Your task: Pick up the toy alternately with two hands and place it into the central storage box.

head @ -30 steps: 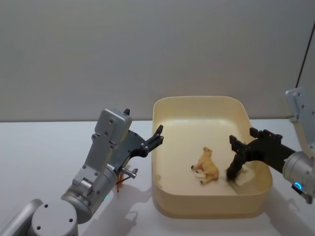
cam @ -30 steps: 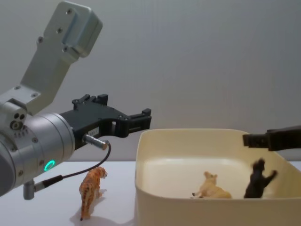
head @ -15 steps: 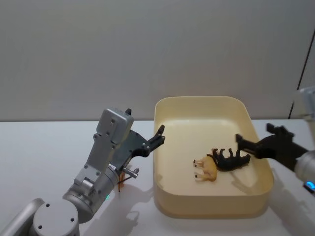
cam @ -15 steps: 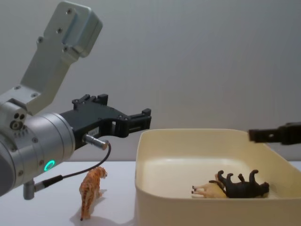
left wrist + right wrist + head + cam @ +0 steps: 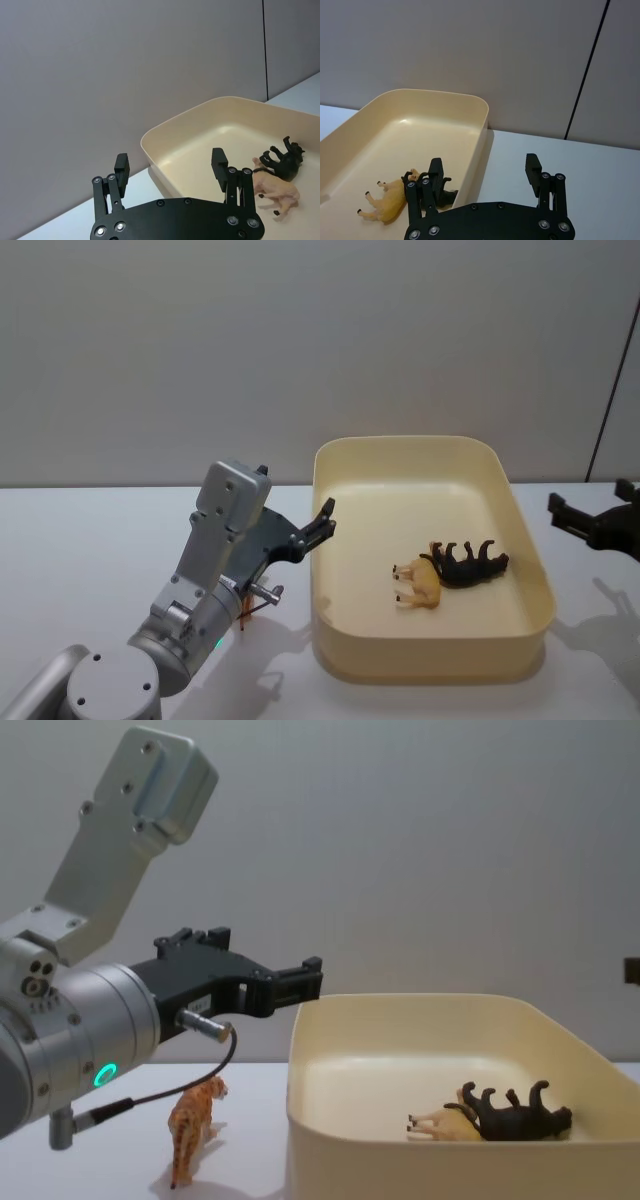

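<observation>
The cream central storage box (image 5: 412,447) holds two toys lying on their sides, touching: a black animal (image 5: 470,562) and a tan one (image 5: 420,586). An orange tiger toy (image 5: 195,1123) stands on the table to the left of the box, under my left arm. My left gripper (image 5: 322,523) hovers open and empty just outside the box's left wall; the left wrist view shows its spread fingers (image 5: 121,164). Off the box's right side, above the table, my right gripper (image 5: 592,500) is open and empty, and the right wrist view shows the same gripper (image 5: 484,163).
A white table (image 5: 80,550) carries everything, with a plain grey wall behind. My left arm's thick silver body (image 5: 70,1020), with a green ring light and a dangling cable, hangs over the tiger.
My right gripper let go of the black animal and pulled back to the right, out of the box. The black animal fell onto its side against the tan one. The left arm barely moved.
</observation>
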Motion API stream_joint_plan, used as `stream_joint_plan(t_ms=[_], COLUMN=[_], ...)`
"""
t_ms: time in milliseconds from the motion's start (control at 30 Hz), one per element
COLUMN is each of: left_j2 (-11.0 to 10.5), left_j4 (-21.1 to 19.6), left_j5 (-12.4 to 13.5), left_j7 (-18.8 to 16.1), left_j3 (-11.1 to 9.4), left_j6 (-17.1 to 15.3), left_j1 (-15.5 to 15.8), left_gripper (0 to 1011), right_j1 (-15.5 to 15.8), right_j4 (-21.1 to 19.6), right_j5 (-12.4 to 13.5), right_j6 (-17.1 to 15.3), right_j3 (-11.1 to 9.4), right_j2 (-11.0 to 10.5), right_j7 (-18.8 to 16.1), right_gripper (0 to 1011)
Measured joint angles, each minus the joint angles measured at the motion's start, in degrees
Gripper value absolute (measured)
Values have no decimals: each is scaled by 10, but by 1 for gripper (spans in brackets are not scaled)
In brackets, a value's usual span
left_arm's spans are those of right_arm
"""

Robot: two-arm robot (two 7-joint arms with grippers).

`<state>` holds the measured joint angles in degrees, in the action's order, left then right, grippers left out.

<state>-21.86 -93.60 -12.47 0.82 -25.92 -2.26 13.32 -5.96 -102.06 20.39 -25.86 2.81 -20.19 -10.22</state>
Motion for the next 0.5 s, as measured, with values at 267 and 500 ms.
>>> stream_joint_plan(t_ms=[267,500], left_j2=[-2,-5], left_j4=[-16,-29], left_j5=[-31,-63], left_j7=[-10,-32], left_j3=[3,8], left_j6=[-41,-78], left_j1=[-10,-20], left_gripper=[1001,1001], right_j1=[11,16], right_j4=[-10,-16], right_j5=[18,27], right_j6=[4,5], right_j3=[-13,-20], right_j2=[-10,-15], right_j7=[9,14], right_gripper=[1001,1001])
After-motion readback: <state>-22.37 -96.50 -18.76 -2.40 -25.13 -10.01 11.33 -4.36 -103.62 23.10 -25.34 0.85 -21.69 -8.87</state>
